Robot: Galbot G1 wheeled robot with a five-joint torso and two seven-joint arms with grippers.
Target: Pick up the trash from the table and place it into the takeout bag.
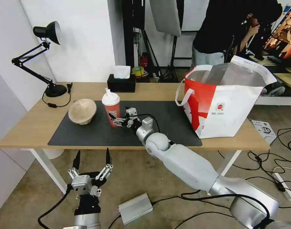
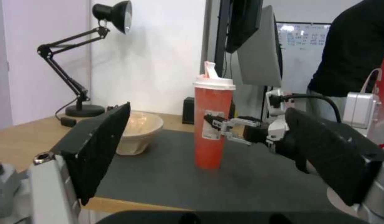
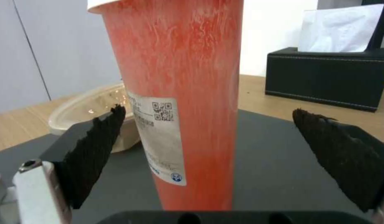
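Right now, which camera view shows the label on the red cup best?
The right wrist view: the label on the red cup is close, QR code visible. The left wrist view shows it small; the head view shows hardly any.

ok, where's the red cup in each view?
Head view: red cup stands on the grey mat, just left of the right gripper.
Left wrist view: cup mid-frame, the right gripper at its label.
Right wrist view: cup up close between the open fingers.
Shared landmark: tan bowl beside the cup.
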